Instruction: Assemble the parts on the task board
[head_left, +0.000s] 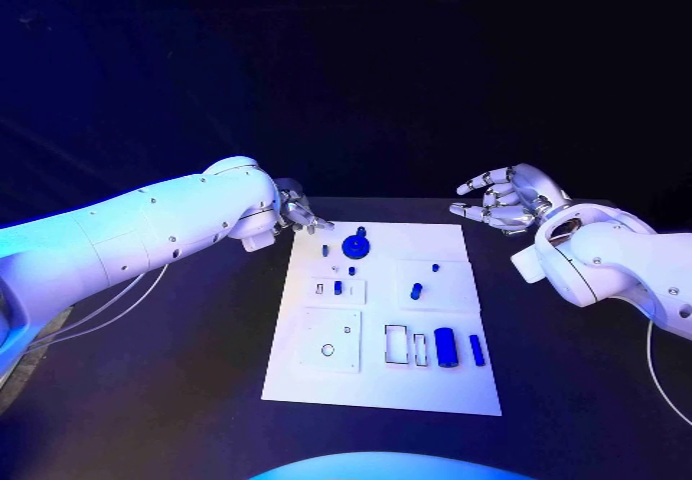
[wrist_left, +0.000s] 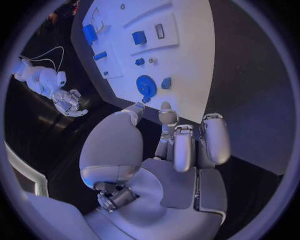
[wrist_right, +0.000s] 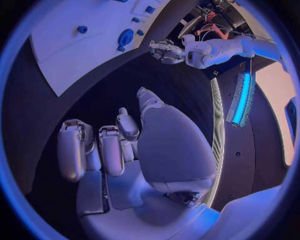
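Hovering at the far left corner of the task board (head_left: 433, 395), the left hand (head_left: 300, 215) holds nothing; its fingers are loosely apart, with the fingertips (wrist_left: 166, 111) reaching toward the small blue piece left of the round blue part (head_left: 358, 243) that sits near the board's far edge. The wrist view puts those tips just short of the board's corner, near the round part but not touching it. The right hand (head_left: 502, 200) hangs over the dark worktop (head_left: 173, 380) beyond the board's far right corner, fingers spread and empty, well apart from every part.

The remaining parts lie untouched on the white plate — a small blue peg (head_left: 415, 291) on the raised tile right of centre, a blue cylinder (head_left: 444, 346) and a slimmer blue bar (head_left: 476, 349) near the rectangular slots toward the near side. Judged from this, assembly has barely begun and the left hand looks set to pick up the small blue piece left of the round part first.

The risk lies in that approach. The part is small, so fingertips arriving too shallow could push it across the plate rather than lift it, perhaps knocking the tiny neighbouring pieces. A heavy press might also shift the board itself, since nothing visibly clamps it — the right hand is too far off to steady it.
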